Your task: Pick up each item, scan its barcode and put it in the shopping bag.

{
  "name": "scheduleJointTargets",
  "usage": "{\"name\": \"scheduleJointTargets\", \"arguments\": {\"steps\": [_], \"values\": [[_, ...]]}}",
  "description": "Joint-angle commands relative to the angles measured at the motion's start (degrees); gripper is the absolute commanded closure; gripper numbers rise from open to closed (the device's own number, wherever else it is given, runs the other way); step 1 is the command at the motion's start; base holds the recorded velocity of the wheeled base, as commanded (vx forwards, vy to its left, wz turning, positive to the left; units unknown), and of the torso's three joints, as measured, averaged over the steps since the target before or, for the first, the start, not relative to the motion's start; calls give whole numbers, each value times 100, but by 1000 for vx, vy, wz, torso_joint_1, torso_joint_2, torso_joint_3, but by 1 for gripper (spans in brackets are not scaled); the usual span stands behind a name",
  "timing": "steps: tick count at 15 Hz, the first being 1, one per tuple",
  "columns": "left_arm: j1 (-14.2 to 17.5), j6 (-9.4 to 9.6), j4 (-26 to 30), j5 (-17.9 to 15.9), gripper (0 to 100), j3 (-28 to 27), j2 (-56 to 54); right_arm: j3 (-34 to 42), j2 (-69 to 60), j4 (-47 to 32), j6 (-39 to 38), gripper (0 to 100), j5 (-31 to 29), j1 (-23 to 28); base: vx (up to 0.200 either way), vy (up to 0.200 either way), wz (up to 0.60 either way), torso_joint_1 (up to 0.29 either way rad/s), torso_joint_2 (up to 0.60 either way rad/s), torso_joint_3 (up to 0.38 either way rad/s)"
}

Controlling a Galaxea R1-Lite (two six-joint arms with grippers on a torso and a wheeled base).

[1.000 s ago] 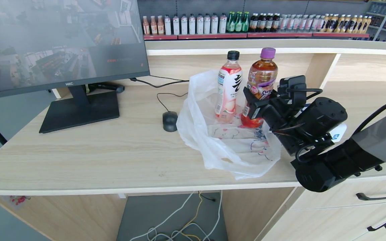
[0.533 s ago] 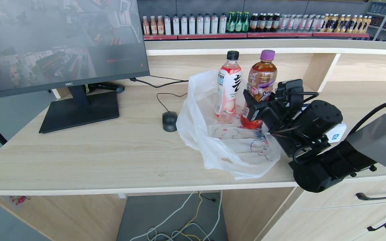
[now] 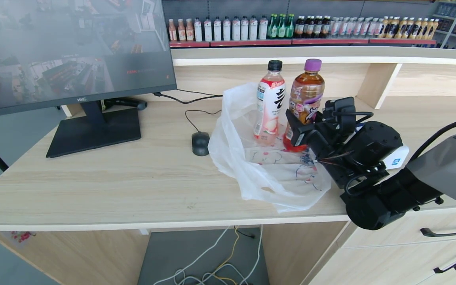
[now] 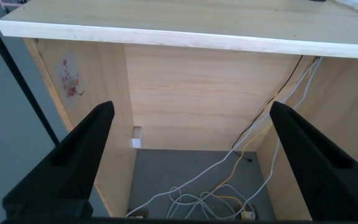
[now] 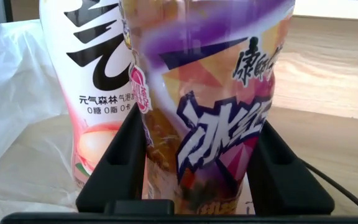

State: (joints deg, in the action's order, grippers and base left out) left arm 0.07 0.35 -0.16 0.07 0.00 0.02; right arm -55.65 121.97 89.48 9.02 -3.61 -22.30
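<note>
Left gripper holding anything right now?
No: the left gripper is wide open with nothing in it, hanging low in front of the desk.
</note>
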Motion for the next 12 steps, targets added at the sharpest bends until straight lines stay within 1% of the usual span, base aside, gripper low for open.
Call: {"name": "scheduleJointTargets", "arguments": {"steps": [1,12], "values": [[1,0,-2,1,0,0,-2,98,20,17,-14,100,0,-3,0,0,0,0,0,0],[1,0,-2,1,0,0,-2,265,38,43,-50,100,-8,-3,0,0,0,0,0,0]]}}
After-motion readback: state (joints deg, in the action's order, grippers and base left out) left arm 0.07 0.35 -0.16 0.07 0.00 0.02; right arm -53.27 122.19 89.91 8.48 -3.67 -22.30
